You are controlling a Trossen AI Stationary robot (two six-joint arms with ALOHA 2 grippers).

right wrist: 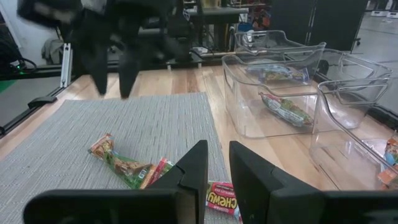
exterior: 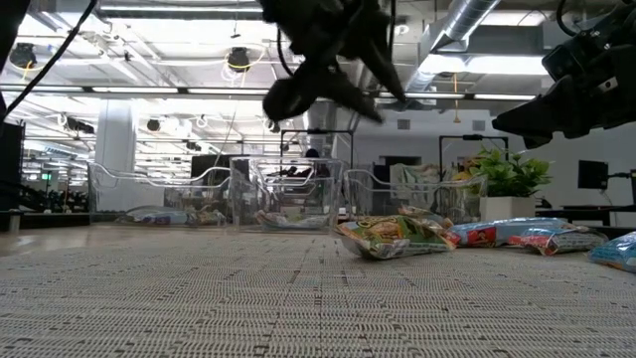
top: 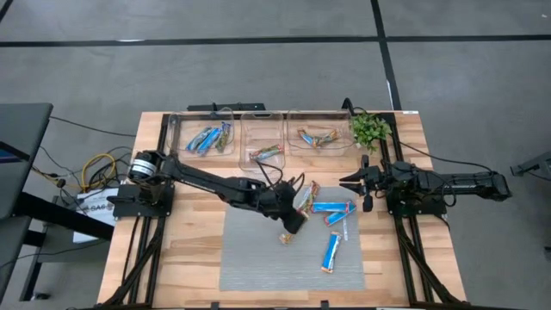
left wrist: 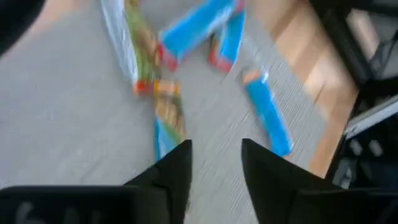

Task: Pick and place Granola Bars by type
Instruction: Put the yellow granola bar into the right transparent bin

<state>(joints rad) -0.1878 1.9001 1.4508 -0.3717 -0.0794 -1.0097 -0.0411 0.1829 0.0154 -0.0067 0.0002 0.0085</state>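
Several granola bars lie flat on the grey mat [top: 258, 250]: a multicoloured one [top: 306, 196], two blue ones with red ends [top: 331, 207], a blue-and-white one [top: 331, 250] and a second multicoloured one [top: 287, 238]. My left gripper [top: 294, 226] hangs open and empty just above that last bar [left wrist: 168, 121]. In the low view the left gripper [exterior: 323, 99] is clear of the mat. My right gripper [top: 355, 181] waits at the mat's right side, above the table. Its fingers [right wrist: 198, 163] stand a narrow gap apart with nothing between them.
Three clear bins stand in a row at the far edge: left [top: 202, 136] with blue bars, middle [top: 263, 142] with one multicoloured bar, right [top: 318, 136] with bars. A small potted plant [top: 370, 129] stands right of them. The mat's near left part is bare.
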